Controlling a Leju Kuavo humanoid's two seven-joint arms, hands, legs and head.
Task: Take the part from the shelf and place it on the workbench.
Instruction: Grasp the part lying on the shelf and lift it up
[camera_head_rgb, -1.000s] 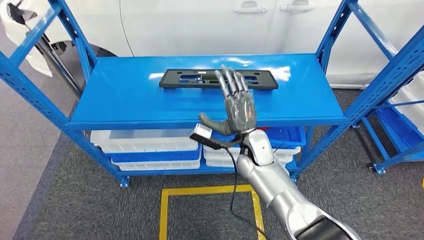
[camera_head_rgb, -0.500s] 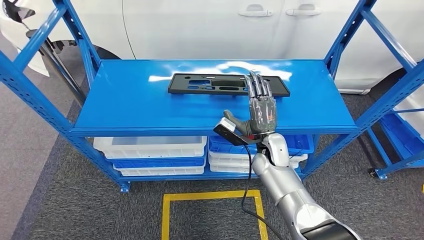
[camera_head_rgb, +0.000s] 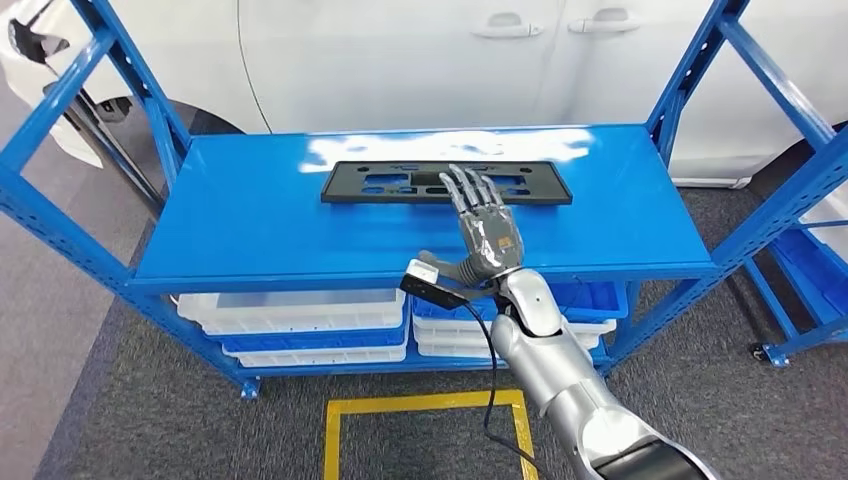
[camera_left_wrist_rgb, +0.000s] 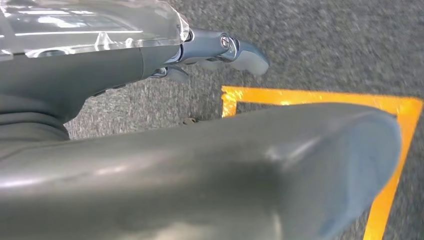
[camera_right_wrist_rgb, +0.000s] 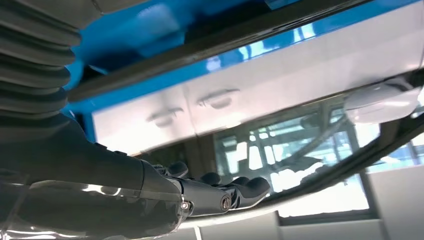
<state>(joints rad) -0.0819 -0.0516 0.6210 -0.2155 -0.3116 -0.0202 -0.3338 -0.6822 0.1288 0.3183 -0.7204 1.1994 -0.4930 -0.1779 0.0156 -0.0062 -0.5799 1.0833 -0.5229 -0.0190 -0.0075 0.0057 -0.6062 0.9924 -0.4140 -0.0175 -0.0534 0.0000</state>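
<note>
Your right hand (camera_head_rgb: 487, 236) is released, fingers spread and extended over the blue shelf (camera_head_rgb: 250, 215), fingertips at the near edge of the black part (camera_head_rgb: 400, 183); contact there you cannot tell; the part lies flat toward the shelf's back, before the white car (camera_head_rgb: 400, 50); your left hand (camera_left_wrist_rgb: 220, 47) hangs over the grey carpet (camera_left_wrist_rgb: 325, 45), its state unclear.

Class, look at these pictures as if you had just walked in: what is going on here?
A humanoid robot faces a blue shelf with a flat black part lying on its top. Its right hand reaches over the shelf, fingers spread, fingertips at the part's near edge, holding nothing. The left hand hangs over grey carpet by a yellow floor marking. The part is not yet lifted.
</note>
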